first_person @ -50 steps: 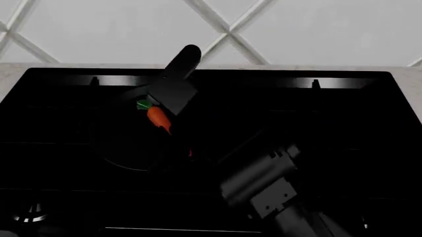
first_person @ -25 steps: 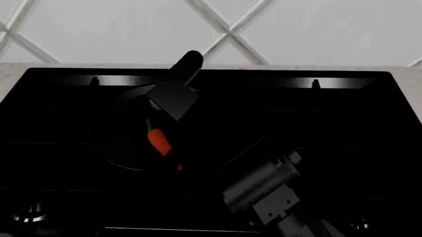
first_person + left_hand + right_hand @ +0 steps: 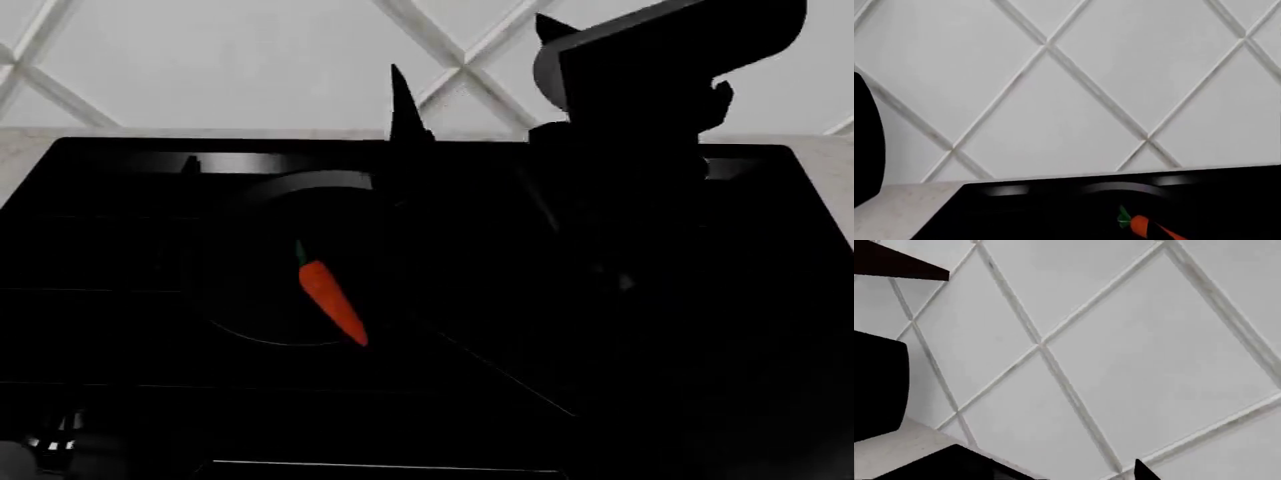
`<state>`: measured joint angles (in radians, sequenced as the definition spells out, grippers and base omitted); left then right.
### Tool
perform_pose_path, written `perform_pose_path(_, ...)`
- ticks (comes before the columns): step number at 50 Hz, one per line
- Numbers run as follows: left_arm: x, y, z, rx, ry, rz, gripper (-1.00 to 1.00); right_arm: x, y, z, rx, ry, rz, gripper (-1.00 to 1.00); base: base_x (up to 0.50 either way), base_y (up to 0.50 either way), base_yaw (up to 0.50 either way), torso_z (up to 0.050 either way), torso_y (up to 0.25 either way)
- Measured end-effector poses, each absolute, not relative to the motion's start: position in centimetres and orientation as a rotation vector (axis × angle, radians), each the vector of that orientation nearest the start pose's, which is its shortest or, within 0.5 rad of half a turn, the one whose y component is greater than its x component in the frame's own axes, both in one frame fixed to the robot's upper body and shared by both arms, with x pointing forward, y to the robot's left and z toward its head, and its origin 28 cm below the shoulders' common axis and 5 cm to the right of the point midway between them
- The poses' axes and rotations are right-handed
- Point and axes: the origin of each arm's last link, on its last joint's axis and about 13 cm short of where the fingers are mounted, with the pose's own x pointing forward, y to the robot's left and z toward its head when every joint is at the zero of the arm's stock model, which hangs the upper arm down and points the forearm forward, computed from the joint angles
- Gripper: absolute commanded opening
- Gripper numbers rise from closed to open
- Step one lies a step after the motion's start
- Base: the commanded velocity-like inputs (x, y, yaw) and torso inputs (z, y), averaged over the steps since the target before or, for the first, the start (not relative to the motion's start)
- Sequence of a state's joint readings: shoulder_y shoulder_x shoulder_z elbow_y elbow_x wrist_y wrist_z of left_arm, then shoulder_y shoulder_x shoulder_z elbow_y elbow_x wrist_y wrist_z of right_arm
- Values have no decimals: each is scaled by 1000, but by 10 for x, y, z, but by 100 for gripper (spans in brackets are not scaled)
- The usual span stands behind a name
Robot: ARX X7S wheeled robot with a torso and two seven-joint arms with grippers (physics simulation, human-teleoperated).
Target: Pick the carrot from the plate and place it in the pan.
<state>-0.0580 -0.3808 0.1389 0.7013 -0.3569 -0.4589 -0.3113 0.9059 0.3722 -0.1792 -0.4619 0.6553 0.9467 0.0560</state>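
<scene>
The orange carrot [image 3: 331,300] with its green top lies free inside the black pan [image 3: 314,181], tip pointing toward me. The left wrist view catches the carrot [image 3: 1142,226] low down, below the pan's far rim [image 3: 1121,187]. My right arm [image 3: 641,70] is raised high at the back right. My right gripper [image 3: 427,120] is well above the pan, open and holding nothing. One pointed fingertip [image 3: 399,100] shows against the wall, and a fingertip [image 3: 1142,471] shows in the right wrist view. The plate is out of view. A finger of my left gripper shows at the left edge of the left wrist view.
The pan sits on a flat black cooktop [image 3: 120,200] that fills most of the head view. Behind it rises a white diamond-tiled wall [image 3: 200,60]. A strip of pale counter [image 3: 14,160] borders the cooktop's left edge. A knob [image 3: 47,440] glints at the near left corner.
The right gripper let go of the carrot, which dropped into the pan. The right arm then rose up and back toward the wall, away from the pan.
</scene>
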Motion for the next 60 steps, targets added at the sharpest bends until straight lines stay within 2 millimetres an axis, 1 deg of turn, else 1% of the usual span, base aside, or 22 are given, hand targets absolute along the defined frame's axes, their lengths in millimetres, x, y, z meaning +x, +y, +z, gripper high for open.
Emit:
perform_pose_path(7,197,223,136,32,-229,-58,100,257,-117,236,-32,-375,264,100,0,0,0,0,0)
perform_pose_path(11,199,224,136,26,-236,-57,100,246,-119,217,5,-403,184,100,0,0,0,0,0)
perform_pose_path(17,200,225,138,9,-251,-44,100,235,-123,195,42,-437,58,100,0,0,0,0,0)
perform_pose_path(24,202,227,136,-10,-257,-19,100,229,-131,172,73,-442,-87,100,0,0,0,0,0)
perform_pose_path(34,204,229,128,-39,-246,40,100,227,-147,147,84,-415,-296,100,0,0,0,0,0)
perform_pose_path(38,204,231,124,-51,-239,75,100,227,-153,136,64,-412,-380,100,0,0,0,0,0)
perform_pose_path(41,205,232,120,-53,-234,109,100,227,-156,127,45,-406,-431,100,0,0,0,0,0)
perform_pose_path(46,207,236,107,-50,-215,182,100,226,-155,108,35,-353,-465,100,0,0,0,0,0)
perform_pose_path(57,204,243,65,-16,-146,360,100,219,-151,72,40,-237,-495,100,0,0,0,0,0)
perform_pose_path(60,204,243,63,-22,-156,375,100,217,-150,64,40,-215,-499,100,0,0,0,0,0)
